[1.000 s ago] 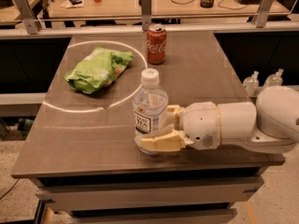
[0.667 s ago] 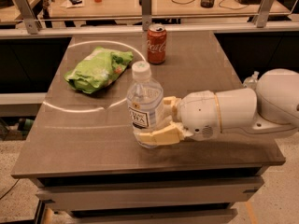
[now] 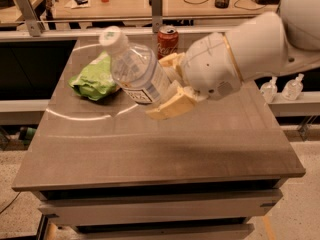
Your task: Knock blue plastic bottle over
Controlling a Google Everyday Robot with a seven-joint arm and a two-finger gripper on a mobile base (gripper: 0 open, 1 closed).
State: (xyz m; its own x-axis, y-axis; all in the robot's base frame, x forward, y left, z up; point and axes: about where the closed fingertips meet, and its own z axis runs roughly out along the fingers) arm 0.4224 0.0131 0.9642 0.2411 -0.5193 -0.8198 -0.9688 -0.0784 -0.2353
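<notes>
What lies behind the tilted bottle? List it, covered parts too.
Behind the blue plastic bottle, tilted in the gripper: a green bag, its right edge covered by the bottle, and farther back a red can, in plain view.

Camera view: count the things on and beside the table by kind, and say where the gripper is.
Blue plastic bottle: 1, tilted, clamped in the gripper above the table.
Red can: 1.
Green bag: 1.
Small pump bottles: 2, right of the table.
Total: 5.
</notes>
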